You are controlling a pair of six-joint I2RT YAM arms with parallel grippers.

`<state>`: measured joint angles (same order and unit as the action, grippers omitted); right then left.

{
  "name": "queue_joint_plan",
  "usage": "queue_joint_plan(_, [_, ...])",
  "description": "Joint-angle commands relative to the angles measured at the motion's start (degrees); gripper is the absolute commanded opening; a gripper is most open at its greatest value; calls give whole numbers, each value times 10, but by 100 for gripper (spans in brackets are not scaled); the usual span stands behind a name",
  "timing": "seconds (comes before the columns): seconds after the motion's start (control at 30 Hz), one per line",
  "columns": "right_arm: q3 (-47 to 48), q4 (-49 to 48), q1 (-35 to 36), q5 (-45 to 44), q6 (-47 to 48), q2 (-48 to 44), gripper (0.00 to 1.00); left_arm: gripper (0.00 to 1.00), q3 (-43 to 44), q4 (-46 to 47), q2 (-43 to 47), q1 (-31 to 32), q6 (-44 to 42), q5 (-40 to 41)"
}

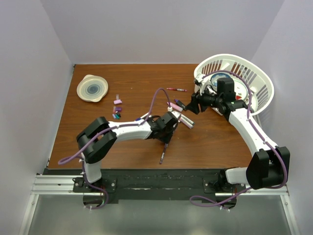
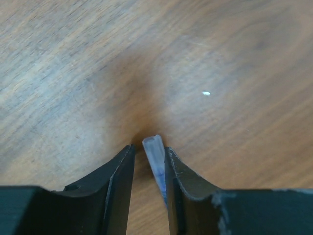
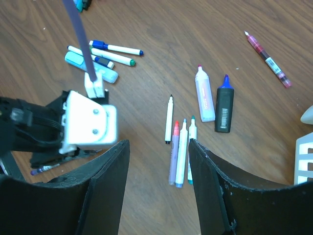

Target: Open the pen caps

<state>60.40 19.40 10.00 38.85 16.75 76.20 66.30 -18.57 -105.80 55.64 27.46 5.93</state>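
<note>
Brown wood-grain table [image 1: 205, 139] sits boxed in by pale lilac walls [image 1: 29, 73]. At upper left lies a cream dish [image 1: 93, 88], then the loose pen caps [image 1: 117, 108]. At centre, the left gripper [image 2: 148, 148] is closing around what looks like a pale pen [image 2: 155, 164]. The right gripper [image 3: 159, 143] hangs with its fingers spread over the pens [image 3: 182, 147]. A white basket [image 1: 257, 81] stands at upper right.

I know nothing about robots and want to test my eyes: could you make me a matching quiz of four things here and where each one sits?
Things:
1 white slatted plastic basket
2 cream round dish with blue swirl
3 slim red pen
4 pale translucent pen

Places:
A between the left hand's open fingers
B far left of the wooden table
C far right
D rear middle, lying alone

Pairs: 1-C, 2-B, 3-D, 4-A
</note>
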Motion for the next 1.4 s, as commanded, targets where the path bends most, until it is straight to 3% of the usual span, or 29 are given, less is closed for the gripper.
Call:
queue_joint_plan(0.0, [-2,-21,-3,23,-8,-7,56,34,51,-63,-29,16,-3,65])
queue_joint_plan(0.27, [-4,-23,-4,30,-11,-7,56,24,69,-91,-62,28,-11,67])
queue_joint_plan(0.5, [-11,-31,-4,48,-13,-7,56,0,39,-64,-14,16,-9,96])
queue_joint_plan(0.7, [-19,-41,-5,74,-19,-6,56,0,-91,89,151,-65,35,7])
queue_joint_plan(0.8, [-32,-64,-4,117,-43,3,55,0,-165,213,240,-119,80,-50])
queue_joint_plan(0.93, [-75,-191,13,218,-157,48,64,0,-228,323,308,-190,158,-121])
queue_joint_plan(1.1, [-113,-290,124,226,-237,87,73,0,-283,496,308,-216,274,-146])
queue_joint_plan(1.17, [-117,-320,163,213,-270,107,73,0,-281,523,290,-216,295,-162])
queue_joint_plan(1.37, [-134,-387,187,151,-363,137,71,0,-281,578,248,-216,333,-175])
